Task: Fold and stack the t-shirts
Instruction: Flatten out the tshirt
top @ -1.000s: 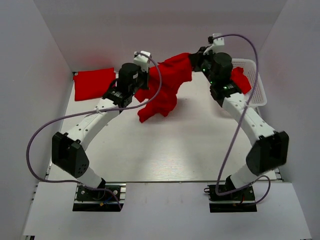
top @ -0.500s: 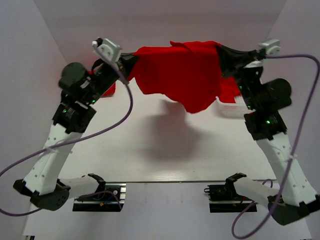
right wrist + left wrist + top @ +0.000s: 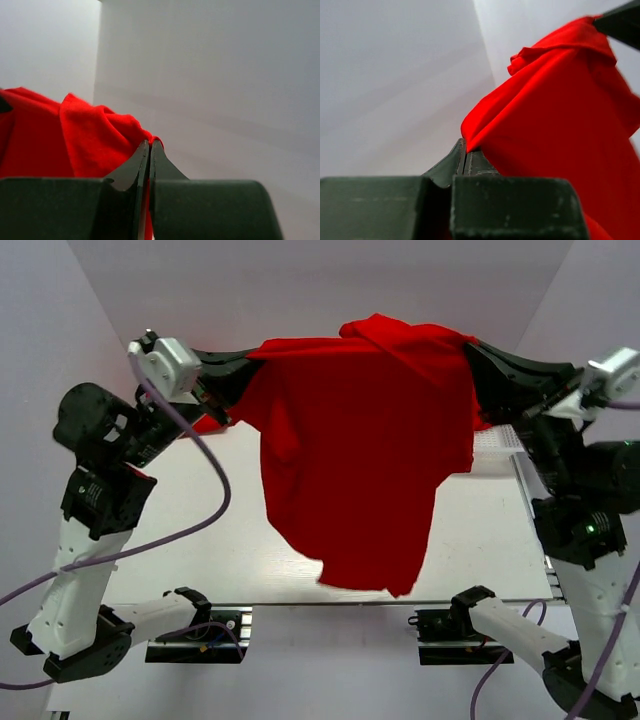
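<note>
A bright red t-shirt (image 3: 355, 460) hangs spread in the air, high above the table, stretched between both grippers. My left gripper (image 3: 252, 358) is shut on its upper left edge; in the left wrist view the cloth (image 3: 560, 115) comes out of the closed tips (image 3: 465, 150). My right gripper (image 3: 468, 348) is shut on its upper right edge; in the right wrist view the cloth (image 3: 65, 135) bunches at the closed tips (image 3: 150, 145). The shirt's lower hem hangs down to the table's near edge in the top view. Other red cloth (image 3: 205, 423) shows behind the left arm.
A white lattice basket (image 3: 497, 437) sits at the right, mostly hidden by the shirt and right arm. White walls enclose the table (image 3: 190, 530) on three sides. Purple cables loop from both arms.
Both arms have risen and spread apart, lifting the shirt from a bunch low over the far table to a wide hanging sheet. It now hangs much higher and closer to the camera.
</note>
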Tool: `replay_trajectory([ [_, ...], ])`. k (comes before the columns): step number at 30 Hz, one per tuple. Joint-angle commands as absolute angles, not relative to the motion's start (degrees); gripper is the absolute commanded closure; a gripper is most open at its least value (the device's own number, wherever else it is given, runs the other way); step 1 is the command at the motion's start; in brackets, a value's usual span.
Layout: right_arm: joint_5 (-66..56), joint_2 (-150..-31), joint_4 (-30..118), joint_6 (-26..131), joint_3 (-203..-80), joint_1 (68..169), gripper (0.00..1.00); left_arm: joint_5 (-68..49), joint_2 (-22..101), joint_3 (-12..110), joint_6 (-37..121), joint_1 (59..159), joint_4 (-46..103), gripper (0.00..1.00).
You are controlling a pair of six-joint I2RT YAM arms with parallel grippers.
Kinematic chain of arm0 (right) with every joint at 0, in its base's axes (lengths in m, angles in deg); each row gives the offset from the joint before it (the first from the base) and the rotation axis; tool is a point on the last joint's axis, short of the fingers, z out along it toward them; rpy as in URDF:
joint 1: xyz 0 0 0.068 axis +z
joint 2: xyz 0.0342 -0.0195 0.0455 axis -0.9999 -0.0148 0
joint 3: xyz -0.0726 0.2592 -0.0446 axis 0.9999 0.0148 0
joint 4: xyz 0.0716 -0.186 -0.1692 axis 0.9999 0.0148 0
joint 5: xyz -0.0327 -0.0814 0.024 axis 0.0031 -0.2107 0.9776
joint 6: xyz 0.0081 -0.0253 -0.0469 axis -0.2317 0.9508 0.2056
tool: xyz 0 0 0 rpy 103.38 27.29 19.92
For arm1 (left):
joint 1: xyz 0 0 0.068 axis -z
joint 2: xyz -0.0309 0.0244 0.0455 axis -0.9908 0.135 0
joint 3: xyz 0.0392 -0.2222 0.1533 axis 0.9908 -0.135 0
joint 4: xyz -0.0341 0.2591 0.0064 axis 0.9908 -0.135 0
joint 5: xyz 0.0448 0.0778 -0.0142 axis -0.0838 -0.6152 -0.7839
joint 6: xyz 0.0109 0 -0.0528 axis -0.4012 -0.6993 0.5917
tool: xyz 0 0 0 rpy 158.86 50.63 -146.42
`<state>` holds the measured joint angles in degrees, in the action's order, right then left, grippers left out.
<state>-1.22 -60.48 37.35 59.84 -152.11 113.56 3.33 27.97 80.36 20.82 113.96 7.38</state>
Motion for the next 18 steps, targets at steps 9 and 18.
replay_trajectory([
  [9,-25.8,-87.1,29.0,55.6,-142.7,111.2,1.0,-40.2,43.6,54.4,34.5,110.9,13.3,0.41],
  [18,-18.5,-126.7,49.4,49.6,-169.1,108.8,0.21,-42.4,77.8,78.2,44.1,102.2,-8.4,0.0],
])
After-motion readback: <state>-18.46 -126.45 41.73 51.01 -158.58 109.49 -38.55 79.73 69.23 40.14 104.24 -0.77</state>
